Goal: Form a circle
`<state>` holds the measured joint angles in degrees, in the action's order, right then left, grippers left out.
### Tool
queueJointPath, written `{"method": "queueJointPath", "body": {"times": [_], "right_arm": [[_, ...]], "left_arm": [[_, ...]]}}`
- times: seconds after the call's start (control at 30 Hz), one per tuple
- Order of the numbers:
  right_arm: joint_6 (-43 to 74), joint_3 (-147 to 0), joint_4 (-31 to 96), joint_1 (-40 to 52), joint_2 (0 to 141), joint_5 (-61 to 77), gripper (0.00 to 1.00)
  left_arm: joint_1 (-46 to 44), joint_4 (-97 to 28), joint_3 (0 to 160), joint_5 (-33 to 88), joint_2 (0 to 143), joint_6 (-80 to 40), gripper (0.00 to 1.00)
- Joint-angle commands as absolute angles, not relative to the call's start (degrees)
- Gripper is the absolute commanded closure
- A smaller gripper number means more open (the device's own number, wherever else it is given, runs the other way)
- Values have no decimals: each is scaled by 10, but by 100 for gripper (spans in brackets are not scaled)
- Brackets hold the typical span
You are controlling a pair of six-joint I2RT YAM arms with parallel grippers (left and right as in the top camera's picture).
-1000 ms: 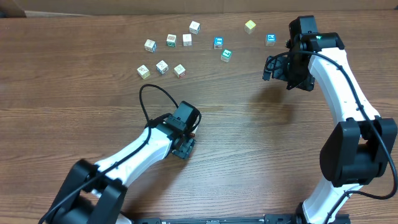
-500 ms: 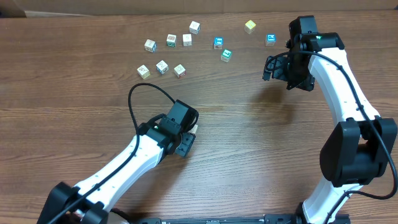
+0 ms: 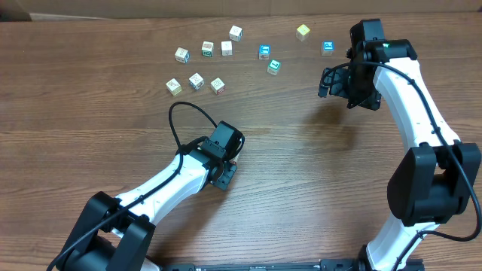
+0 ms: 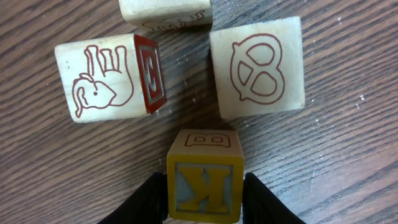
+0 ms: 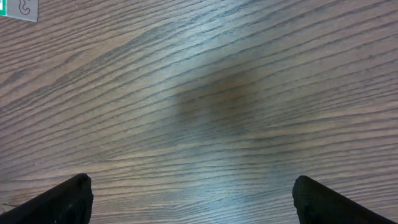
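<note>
In the left wrist view a yellow cube with a K on its face sits between the black fingers of my left gripper, which is closing on it. Just beyond it on the table lie a whitish cube with a red elephant, a cube with a pretzel drawing and the edge of a third, forming a tight cluster. From overhead the left gripper covers this cluster at mid-table. My right gripper hangs open over bare wood, seen overhead at the right.
Several loose cubes lie scattered along the far side of the table, from a whitish one at the left to a yellow one and a blue-faced one near the right arm. A cube's corner shows at the right wrist view's top left.
The left arm swung slightly left with its cable loop, then returned to nearly where it was. The right arm has not moved.
</note>
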<state>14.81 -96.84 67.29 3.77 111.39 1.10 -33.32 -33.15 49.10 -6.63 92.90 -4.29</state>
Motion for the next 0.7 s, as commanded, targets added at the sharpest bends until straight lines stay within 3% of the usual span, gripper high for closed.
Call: {"method": "queueJointPath", "body": {"times": [0.0,0.67], "right_arm": [[150,-975,672,35,1103,10,0],[150,-975,671,35,1103,10,0]], "left_arm": [[-333,-329,489,-88,933,-56,65],[-333,-314,489,-109,933,-66,66]]}}
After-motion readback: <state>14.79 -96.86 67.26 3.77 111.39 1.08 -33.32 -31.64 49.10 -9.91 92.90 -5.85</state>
